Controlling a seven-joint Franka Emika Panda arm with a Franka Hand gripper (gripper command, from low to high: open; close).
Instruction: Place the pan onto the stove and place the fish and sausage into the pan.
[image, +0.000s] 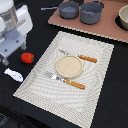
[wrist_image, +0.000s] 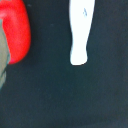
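The grey-blue pan (image: 69, 9) sits at the near-left end of the pinkish-brown stove (image: 100, 26), its thin handle pointing to the exterior view's left. The red-orange sausage (image: 27, 57) lies on the black table beside the placemat. The white fish (image: 14, 75) lies on the table nearer the camera. My gripper (image: 14, 54) hangs above the table just left of the sausage, with its fingers apart and nothing between them. The wrist view shows the sausage (wrist_image: 14, 30) and the fish (wrist_image: 80, 30) on the black surface, and part of a finger at the left edge.
A larger grey pot (image: 91, 12) stands on the stove beside the pan. A black burner disc (image: 123, 19) shows at the right edge. A striped beige placemat (image: 40, 80) carries a round plate (image: 69, 66) and two pieces of orange-handled cutlery (image: 74, 83).
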